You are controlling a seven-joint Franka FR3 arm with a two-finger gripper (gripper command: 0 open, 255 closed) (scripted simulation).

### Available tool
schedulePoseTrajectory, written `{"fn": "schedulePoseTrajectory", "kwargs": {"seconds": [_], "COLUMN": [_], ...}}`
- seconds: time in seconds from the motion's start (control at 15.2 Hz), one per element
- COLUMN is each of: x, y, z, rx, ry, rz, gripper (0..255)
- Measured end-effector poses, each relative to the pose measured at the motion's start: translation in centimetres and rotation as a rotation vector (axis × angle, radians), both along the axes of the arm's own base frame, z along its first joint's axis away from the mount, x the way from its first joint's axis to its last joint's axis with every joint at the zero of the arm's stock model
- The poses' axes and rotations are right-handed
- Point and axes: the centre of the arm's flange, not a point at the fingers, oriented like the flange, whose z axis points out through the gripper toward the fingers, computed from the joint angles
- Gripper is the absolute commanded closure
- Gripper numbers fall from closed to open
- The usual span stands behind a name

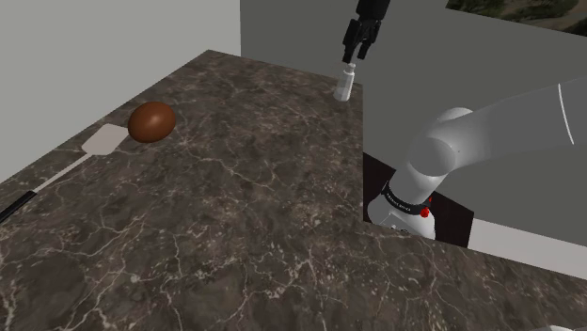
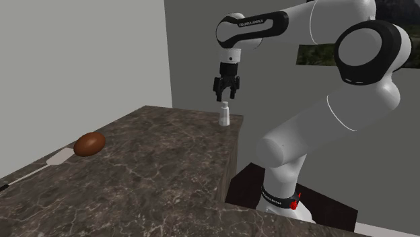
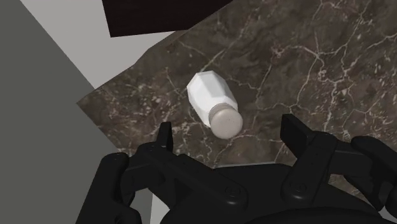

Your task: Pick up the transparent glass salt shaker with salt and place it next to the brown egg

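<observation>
Fingers (image 3: 297, 130) stand apart and clasp nothing. The gripper (image 2: 224, 99) hangs point-down from the arm (image 1: 489, 132).

The counter (image 1: 235, 216) is dark veined stone and runs back to a grey wall (image 1: 292, 38). On the shoulder view's left lies a pale spatula (image 1: 102, 143). The brown egg (image 1: 151, 121) sits at the blade's far edge, touching or nearly so.

The shaker (image 1: 345, 85) stands upright at the counter's far corner, close to the edge and well apart from the egg. It is directly under the gripper. It is drawn white with a faceted body and a greyish cap (image 3: 226, 119).

I judge the shaker to be light and rigid, but smooth-walled and likely to slip in a loose pinch. It could break if it fell off that nearby edge. The best hold looks to be on the body below the cap, with the pads closing on two opposite facets. The cap is narrower and rounded, so it would give less purchase. The shaker is narrow and could tip at a glancing touch, so the fingers should come straight down around it.
</observation>
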Motion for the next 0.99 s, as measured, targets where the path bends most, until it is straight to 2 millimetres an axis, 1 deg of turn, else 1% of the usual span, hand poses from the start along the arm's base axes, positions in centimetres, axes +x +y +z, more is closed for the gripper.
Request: {"fn": "schedulePoseTrajectory", "kwargs": {"seconds": [0.33, 0.73, 0.79, 0.99], "x": [0.2, 0.1, 0.1, 0.1], "y": [0.2, 0.2, 0.2, 0.2], "z": [-2.4, -2.9, -2.9, -2.9], "rx": [0.0, 0.0, 0.0, 0.0], "ry": [-0.001, -0.001, -0.001, -0.002], "rz": [-0.001, -0.001, -0.001, -0.001], "gripper": [0, 0, 255, 255]}}
